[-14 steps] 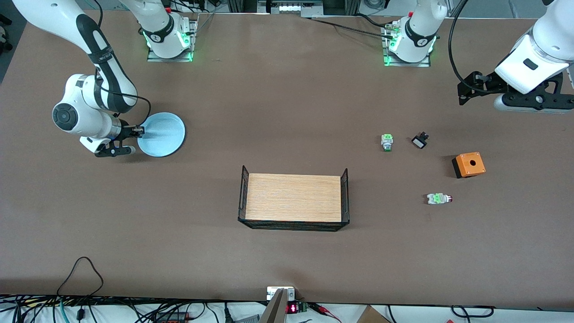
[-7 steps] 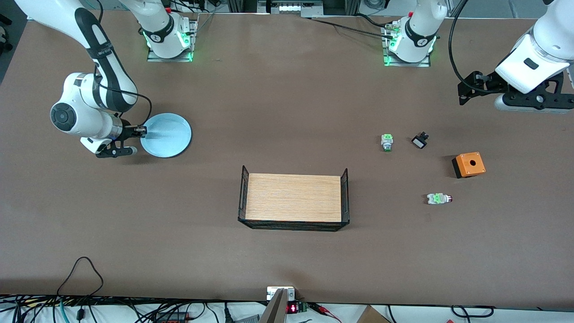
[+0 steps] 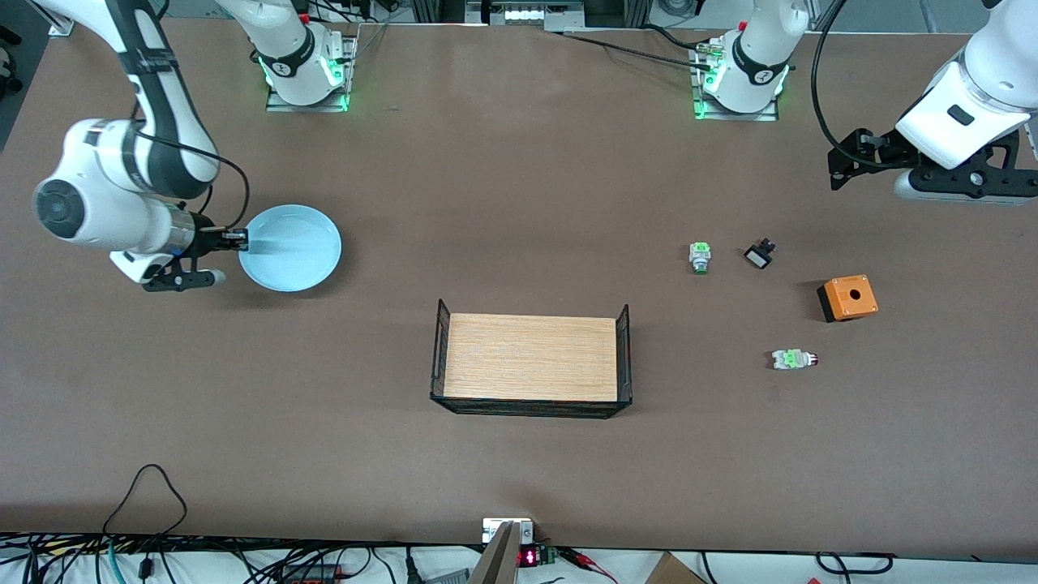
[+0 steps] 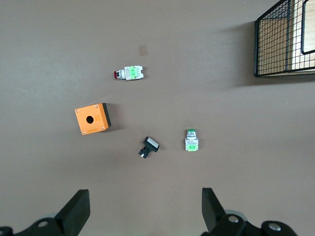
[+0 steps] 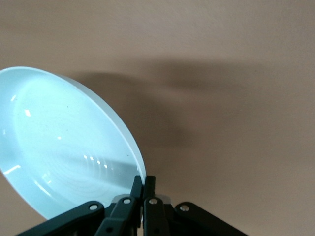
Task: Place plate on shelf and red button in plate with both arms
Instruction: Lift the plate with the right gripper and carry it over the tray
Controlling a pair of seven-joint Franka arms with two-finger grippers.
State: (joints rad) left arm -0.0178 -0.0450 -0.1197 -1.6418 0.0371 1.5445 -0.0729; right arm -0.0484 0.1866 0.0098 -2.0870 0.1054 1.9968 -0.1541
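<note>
The right gripper [image 3: 235, 238] has lifted the plate [image 3: 292, 247] clear of the table [image 3: 519, 162] at the right arm's end: over the last second the arm has risen and drawn back toward the table's edge, and the plate now hangs above its shadow. Judgement: pickup is complete, and carriage to the tray [image 3: 531, 357] at mid-table is the likely next stage. The right gripper is fully closed, its fingers [image 5: 142, 189] pinching the plate's rim [image 5: 133, 147]. Toward the left arm's end, the red button [image 3: 794, 358] lies on the table untouched, nearer the front camera than the orange box [image 3: 847, 298], the black part [image 3: 759, 255] and the green button [image 3: 700, 257]. The left gripper [image 4: 145, 209] has not moved; it waits high over these parts, fully open and empty.
</note>
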